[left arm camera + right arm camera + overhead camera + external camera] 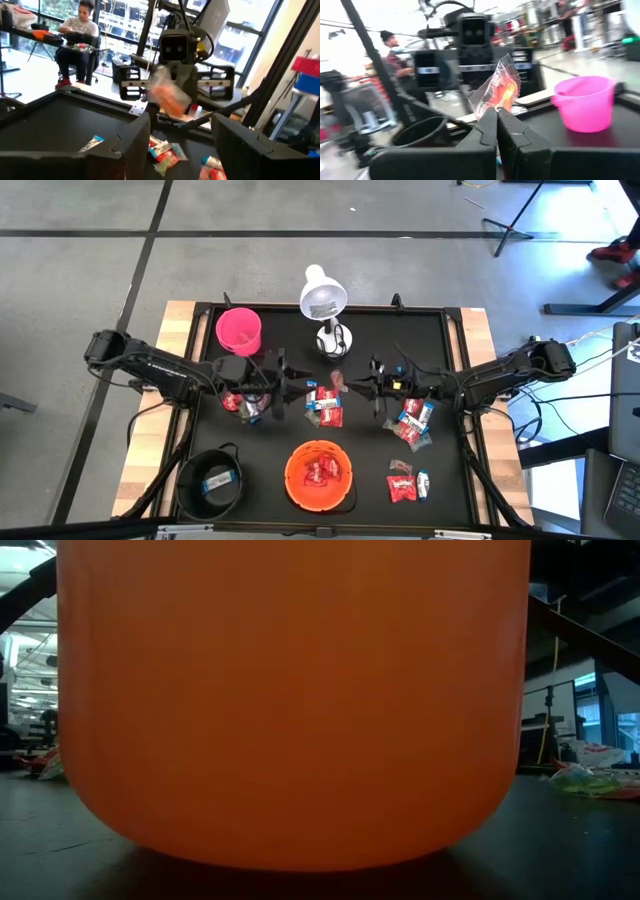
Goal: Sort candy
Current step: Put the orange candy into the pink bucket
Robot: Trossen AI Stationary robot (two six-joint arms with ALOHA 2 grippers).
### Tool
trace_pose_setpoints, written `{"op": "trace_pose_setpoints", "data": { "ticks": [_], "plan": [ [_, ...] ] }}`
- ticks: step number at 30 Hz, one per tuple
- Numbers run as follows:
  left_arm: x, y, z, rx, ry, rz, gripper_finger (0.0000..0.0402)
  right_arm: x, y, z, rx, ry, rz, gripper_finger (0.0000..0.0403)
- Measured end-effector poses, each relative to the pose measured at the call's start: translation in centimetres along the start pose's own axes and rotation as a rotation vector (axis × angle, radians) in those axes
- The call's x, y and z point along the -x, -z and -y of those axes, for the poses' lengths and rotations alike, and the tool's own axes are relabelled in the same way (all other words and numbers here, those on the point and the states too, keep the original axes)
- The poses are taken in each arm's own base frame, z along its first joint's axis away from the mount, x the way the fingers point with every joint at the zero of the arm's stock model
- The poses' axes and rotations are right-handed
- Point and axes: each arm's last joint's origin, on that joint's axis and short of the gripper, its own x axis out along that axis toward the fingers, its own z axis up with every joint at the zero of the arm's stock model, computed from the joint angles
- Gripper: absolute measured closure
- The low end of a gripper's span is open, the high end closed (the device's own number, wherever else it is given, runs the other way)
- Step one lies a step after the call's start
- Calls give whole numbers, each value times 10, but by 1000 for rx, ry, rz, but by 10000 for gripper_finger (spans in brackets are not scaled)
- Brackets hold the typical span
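Candy (496, 93) pinched in right tool (496, 116), pink cup (584, 101) beside

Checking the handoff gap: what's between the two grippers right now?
High view: one orange-pink wrapped candy, pinched by the shut right gripper; the left gripper stands open just short of it.

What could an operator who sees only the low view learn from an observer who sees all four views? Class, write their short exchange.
Operator: The orange bowl fills my picture. Is either gripper holding candy?
Observer: Yes. The right gripper is shut on an orange sweet in a clear wrapper, held up in the air.
Operator: And the left gripper?
Observer: It is open and holds nothing, and it faces that sweet from the other side.
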Motion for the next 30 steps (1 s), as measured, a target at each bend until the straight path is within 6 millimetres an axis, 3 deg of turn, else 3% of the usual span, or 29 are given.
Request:
{"op": "trace_pose_setpoints", "data": {
  "ticks": [8, 16, 30],
  "plan": [
    [-9, 3, -5, 116, 55, 30, 200, -21, -17, -8, 97, 43, -19, 403],
    [-16, 7, -13, 162, 23, 60, 199, -36, -9, -8, 128, 53, -80, 403],
    [-16, 10, -17, 174, -66, 55, 204, -39, -7, -7, 126, 50, -69, 403]
  ]
}}
